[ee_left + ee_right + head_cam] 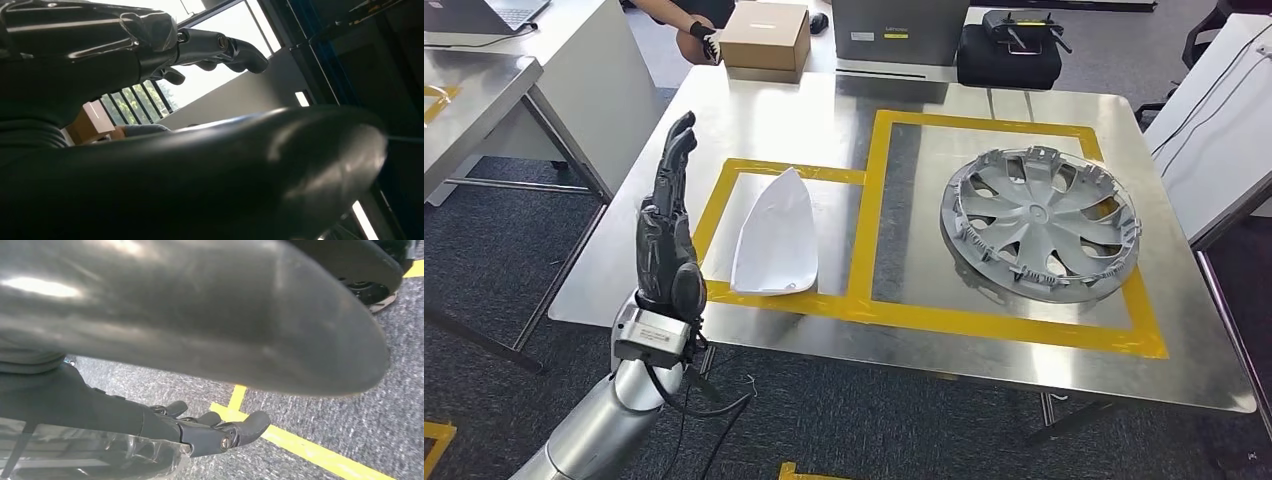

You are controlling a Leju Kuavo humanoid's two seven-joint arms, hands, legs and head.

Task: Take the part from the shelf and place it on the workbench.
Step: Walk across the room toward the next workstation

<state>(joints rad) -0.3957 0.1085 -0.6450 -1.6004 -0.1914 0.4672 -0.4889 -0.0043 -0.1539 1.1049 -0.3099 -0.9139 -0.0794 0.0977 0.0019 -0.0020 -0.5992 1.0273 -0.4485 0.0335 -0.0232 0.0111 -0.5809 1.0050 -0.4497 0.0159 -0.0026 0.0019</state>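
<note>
Part: a white, pointed shell (pixel 776 235) lying on the workbench (pixel 844 110), inside the smaller yellow-taped box (pixel 724 190) on the left, its tip pointing far and its wide end at the near tape line

Left hand: raised upright (pixel 669 225) at the near left corner of the bench, fingers straight and a little apart, gripping nothing; from the wrist its fingers (pixel 220 47) reach out against bright windows

Part and left hand: the part sits just right of the hand, apart from it, with a strip of tape and bare metal between them

Right hand: seen at the wrist, hanging over grey carpet with yellow floor tape (pixel 300 447); fingers (pixel 220 432) loosely bent, nothing in them

Hubcap: a silver wheel cover (pixel 1041 222) lying flat in the larger taped box (pixel 984 125) on the right, well apart from the part

Far edge: a cardboard box (pixel 766 38) on the far left, a dark case (pixel 1007 50) further right, a grey machine (pixel 899 30) between them

Person: a gloved hand (pixel 706 42) resting just beside the cardboard box

Left side: another metal table (pixel 474 95) stands beside the bench
</note>
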